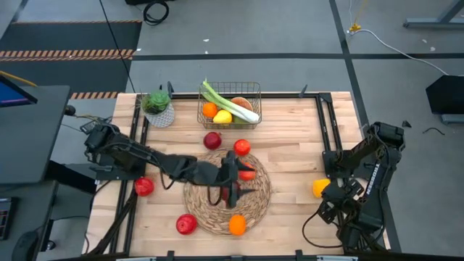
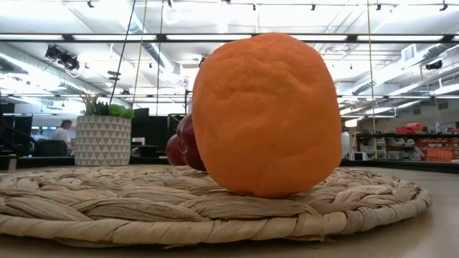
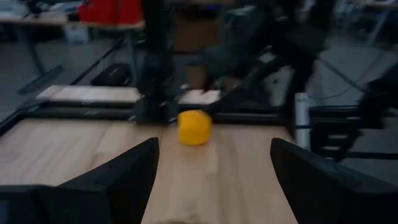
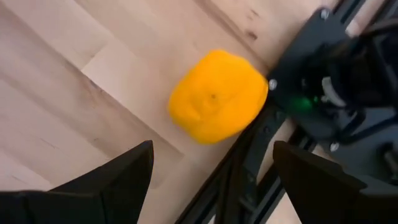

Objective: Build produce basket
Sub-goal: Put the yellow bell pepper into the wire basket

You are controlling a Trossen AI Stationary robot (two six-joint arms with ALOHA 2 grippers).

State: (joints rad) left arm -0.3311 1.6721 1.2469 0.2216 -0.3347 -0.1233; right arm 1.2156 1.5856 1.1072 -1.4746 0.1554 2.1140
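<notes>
High view: left gripper [image 1: 250,185] open over mat [image 1: 257,206]; basket [image 1: 254,90] part-filled.

Left arm: reached from the table's left edge toward the middle, wrist high. Left gripper [image 1: 243,186]: fingers [image 3: 118,180] spread wide apart, nothing between them. Right arm: folded back at the table's right edge. Right gripper [image 4: 211,180]: pointed downward, fingers [image 4: 323,180] likewise spread wide, holding nothing.
</notes>
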